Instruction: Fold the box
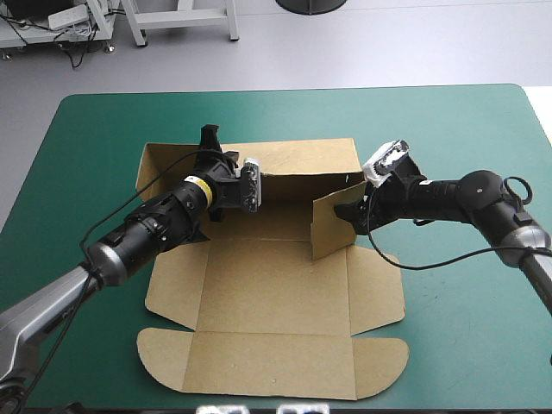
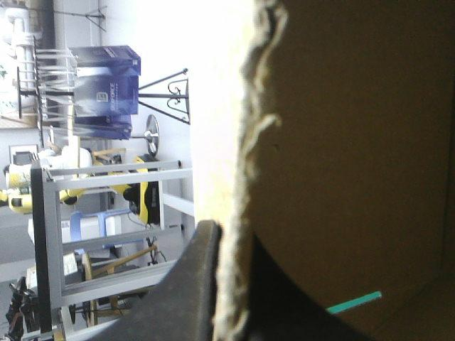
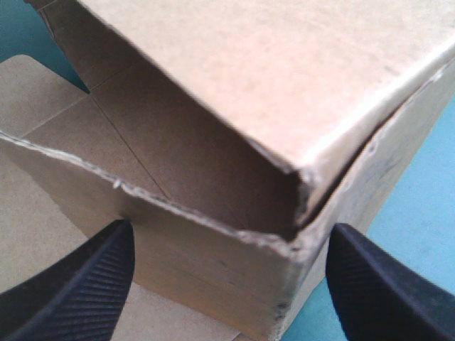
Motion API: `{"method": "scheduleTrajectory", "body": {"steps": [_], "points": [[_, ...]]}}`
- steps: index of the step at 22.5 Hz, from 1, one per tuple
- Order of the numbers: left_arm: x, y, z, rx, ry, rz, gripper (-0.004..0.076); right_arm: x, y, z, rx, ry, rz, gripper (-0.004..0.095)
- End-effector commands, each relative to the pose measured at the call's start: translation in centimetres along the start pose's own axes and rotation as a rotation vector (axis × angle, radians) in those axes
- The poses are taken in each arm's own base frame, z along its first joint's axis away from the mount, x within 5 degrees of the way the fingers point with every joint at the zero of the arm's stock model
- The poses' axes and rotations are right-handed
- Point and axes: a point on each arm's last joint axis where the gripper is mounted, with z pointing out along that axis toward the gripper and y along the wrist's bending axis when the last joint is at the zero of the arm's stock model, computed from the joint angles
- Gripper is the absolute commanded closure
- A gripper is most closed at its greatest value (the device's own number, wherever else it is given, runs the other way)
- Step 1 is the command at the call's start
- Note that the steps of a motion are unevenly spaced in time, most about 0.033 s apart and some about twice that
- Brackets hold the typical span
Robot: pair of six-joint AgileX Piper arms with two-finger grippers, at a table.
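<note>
The left arm (image 1: 129,241) is nearest, rising from 7 o'clock across the teal-green cover (image 1: 78,147) toward the table's middle. Its left gripper (image 1: 210,138) reaches the box (image 1: 276,285) just left of the middle of its far wall (image 1: 293,159). The left wrist view shows that wall's ragged edge (image 2: 234,177) running up between the black fingers (image 2: 192,284), which pinch the board. A sliver of teal-green shows past it.

The box lies at the table's centre, a brown sheet that is mostly flat. Its long axis runs from 12 to 6 o'clock. The raised far wall is at 12, then come the floor, a broad flat panel, and last the lid flap (image 1: 272,375) with rounded ears, pointing to 6 o'clock toward the near edge. One side flap (image 1: 168,293) lies flat at 9 o'clock of the broad panel, another (image 1: 377,289) at 3 o'clock.

At the far wall's right end a short side wall (image 1: 332,226) stands upright, leaning a little. The right gripper (image 1: 349,211) comes in from 3 o'clock, right at that wall's outer face; whether it touches I cannot tell. In the right wrist view its fingers (image 3: 78,284) are spread wide. The box's raised corner (image 3: 313,163) is ahead of and between them, where the two walls meet with a narrow gap.
</note>
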Motion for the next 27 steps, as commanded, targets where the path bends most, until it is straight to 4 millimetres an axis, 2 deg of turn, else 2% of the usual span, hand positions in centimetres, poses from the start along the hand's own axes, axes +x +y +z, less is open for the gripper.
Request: {"method": "scheduleTrajectory", "body": {"steps": [1, 8, 12, 15, 27], "points": [[-1.7, 0.5, 0.9, 0.033, 0.027, -0.1, 0.071, -1.6, 0.3, -1.1, 0.021, -0.085, 0.032, 0.0211], [-2.8, 1.2, 1.4, 0.019, -0.003, -0.118, 0.071, -2.0, -0.5, -1.0, 0.124, -0.124, 0.039, 0.0211], [-2.8, 1.1, 1.4, 0.029, 0.002, -0.116, 0.071, -1.2, -0.9, 0.9, 0.096, -0.078, 0.051, 0.0211], [-2.6, 1.0, 1.4, 0.041, 0.016, -0.129, 0.071, -0.9, -1.1, 2.4, 0.084, -0.069, 0.092, 0.0269], [-2.8, 1.0, 1.3, 0.043, 0.006, -0.148, 0.0706, -1.0, 0.0, 3.1, 0.014, -0.055, 0.103, 0.0916]]}}
